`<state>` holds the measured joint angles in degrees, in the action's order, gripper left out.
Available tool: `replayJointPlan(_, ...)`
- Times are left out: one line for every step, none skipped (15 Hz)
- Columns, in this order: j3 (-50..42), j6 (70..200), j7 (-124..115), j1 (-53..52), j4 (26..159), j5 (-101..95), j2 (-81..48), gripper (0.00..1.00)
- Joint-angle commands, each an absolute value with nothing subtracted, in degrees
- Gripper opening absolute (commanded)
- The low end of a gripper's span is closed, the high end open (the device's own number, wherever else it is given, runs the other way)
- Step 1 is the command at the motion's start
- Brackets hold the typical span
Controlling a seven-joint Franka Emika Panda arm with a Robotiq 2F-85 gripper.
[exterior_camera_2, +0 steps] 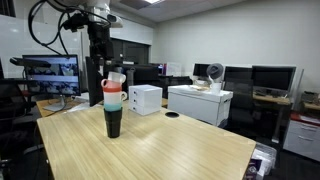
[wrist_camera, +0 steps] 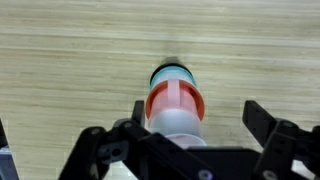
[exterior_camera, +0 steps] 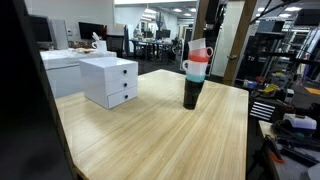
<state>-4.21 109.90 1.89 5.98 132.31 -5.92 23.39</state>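
Note:
A stack of cups [exterior_camera: 194,78] stands upright on the wooden table [exterior_camera: 160,135]: black at the bottom, then teal, red and a whitish cup on top. In an exterior view the stack [exterior_camera_2: 113,105] sits near the table's corner, with the arm coming down over it. From the wrist view I look down on the stack [wrist_camera: 178,100]. My gripper [wrist_camera: 198,125] is open just above it. The top cup lies between the two dark fingers [wrist_camera: 262,122], closer to the left one. I see no contact with either finger.
A white three-drawer unit [exterior_camera: 110,80] stands on the table beyond the cups, also seen in an exterior view [exterior_camera_2: 145,98]. A white desk with a box [exterior_camera_2: 200,100] is behind the table. Cluttered shelves [exterior_camera: 290,110] line one table edge.

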Motion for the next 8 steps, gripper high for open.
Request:
replayJointPlan(-3.3, 116.7, 2.3, 5.6, 139.5, -10.0, 28.1, 1.00)
replayJointPlan(-3.2, 120.1, 1.8, 5.7, 141.1, -10.9, 28.5, 1.00)
replayJointPlan(-3.2, 122.3, 1.9, 5.7, 142.5, -11.4, 28.8, 1.00)
replayJointPlan(-3.1, 124.9, 1.7, 5.9, 143.9, -12.2, 29.2, 1.00)
replayJointPlan(-3.0, 126.9, 1.7, 6.0, 145.2, -12.7, 29.5, 1.00)
replayJointPlan(-3.0, 128.6, 1.7, 6.0, 146.3, -13.1, 29.8, 1.00)
replayJointPlan(-3.0, 129.0, 1.8, 6.0, 146.9, -13.1, 29.6, 1.00)
replayJointPlan(-3.0, 129.0, 1.6, 6.1, 147.4, -13.2, 29.5, 1.00)
